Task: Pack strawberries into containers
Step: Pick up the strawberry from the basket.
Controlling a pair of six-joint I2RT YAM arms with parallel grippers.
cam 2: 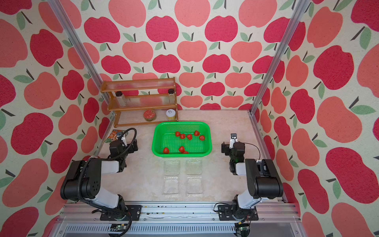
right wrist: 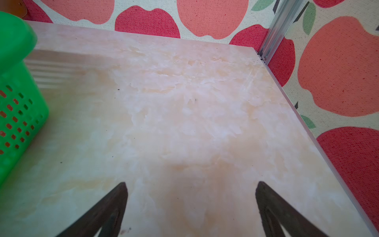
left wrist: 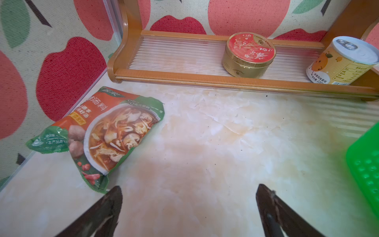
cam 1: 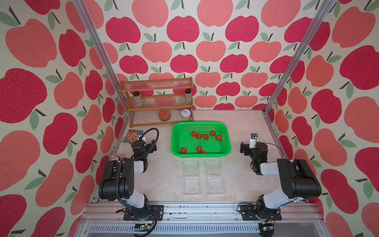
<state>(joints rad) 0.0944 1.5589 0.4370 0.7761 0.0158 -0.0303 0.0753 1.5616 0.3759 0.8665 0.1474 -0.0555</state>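
Two arms rise from the near rail (cam 1: 184, 211). At left, the left gripper (left wrist: 188, 188) hangs over bare table (left wrist: 205, 143), its jaws wide apart and gripping nothing, near a soup packet (left wrist: 106, 131) by the wall. A rack (cam 1: 158, 102) stands behind. At centre sits a basket (cam 1: 201, 123) with all eight strawberries (cam 1: 206, 136) inside, five toward the back and three near the front wall. Just before it, two clear containers (cam 1: 191, 176) lie open side by side on the table. The right gripper (right wrist: 190, 185), well right of the basket, is likewise spread wide around nothing.
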